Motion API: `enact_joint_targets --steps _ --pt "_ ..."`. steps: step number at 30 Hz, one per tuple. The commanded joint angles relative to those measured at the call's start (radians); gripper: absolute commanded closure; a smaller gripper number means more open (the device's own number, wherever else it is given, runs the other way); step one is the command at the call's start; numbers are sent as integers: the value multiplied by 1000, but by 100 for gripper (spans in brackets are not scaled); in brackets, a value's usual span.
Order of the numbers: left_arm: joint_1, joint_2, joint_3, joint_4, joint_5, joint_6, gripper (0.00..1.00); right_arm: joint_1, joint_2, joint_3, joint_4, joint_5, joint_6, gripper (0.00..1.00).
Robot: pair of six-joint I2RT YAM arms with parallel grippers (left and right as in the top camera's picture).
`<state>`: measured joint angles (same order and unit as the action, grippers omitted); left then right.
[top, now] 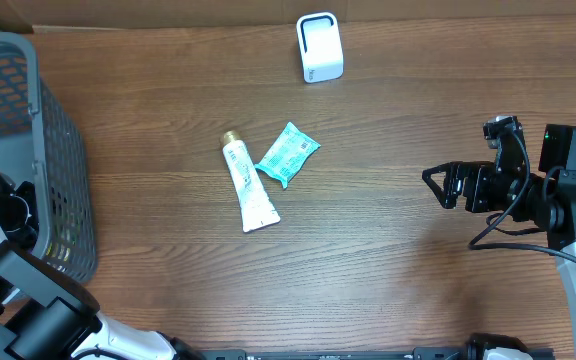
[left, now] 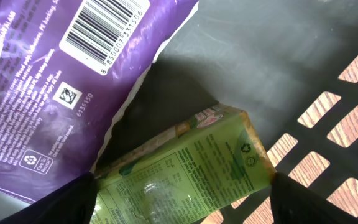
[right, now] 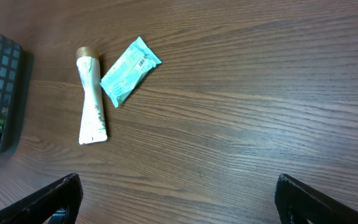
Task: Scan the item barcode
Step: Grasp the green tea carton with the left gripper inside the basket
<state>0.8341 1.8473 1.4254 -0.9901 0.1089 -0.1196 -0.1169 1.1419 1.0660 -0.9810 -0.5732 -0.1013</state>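
My left gripper [left: 180,186] is down inside the grey basket [top: 63,150], open wide. Its black fingers [left: 67,199] stand on either side of a green carton [left: 191,168] lying on the basket floor. Whether they touch it I cannot tell. A purple bag [left: 48,74] with a barcode [left: 104,25] facing up lies beside the carton. A white scanner [top: 320,47] stands at the table's far edge. My right gripper [top: 438,187] hovers open over bare wood at the right, holding nothing.
A white tube with a gold cap [top: 248,185] and a teal packet [top: 287,154] lie side by side mid-table, also seen as the tube [right: 92,93] and packet [right: 129,68] in the right wrist view. The basket wall [left: 328,124] is close on the right of the carton.
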Motion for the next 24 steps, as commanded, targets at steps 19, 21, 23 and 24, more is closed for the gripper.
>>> enact_joint_targets --steps 19,21,23,24 --pt "-23 42 -5 14 -8 135 14 5 -3 20 6 -16 -5 0" --pt "-23 42 -11 3 -8 135 15 5 -3 20 7 -16 -5 0" --pt "-23 42 -22 -9 -10 135 18 5 -3 20 7 -16 -4 0" --pt "-23 42 -31 -12 -16 135 20 5 -3 20 7 -16 -4 0"
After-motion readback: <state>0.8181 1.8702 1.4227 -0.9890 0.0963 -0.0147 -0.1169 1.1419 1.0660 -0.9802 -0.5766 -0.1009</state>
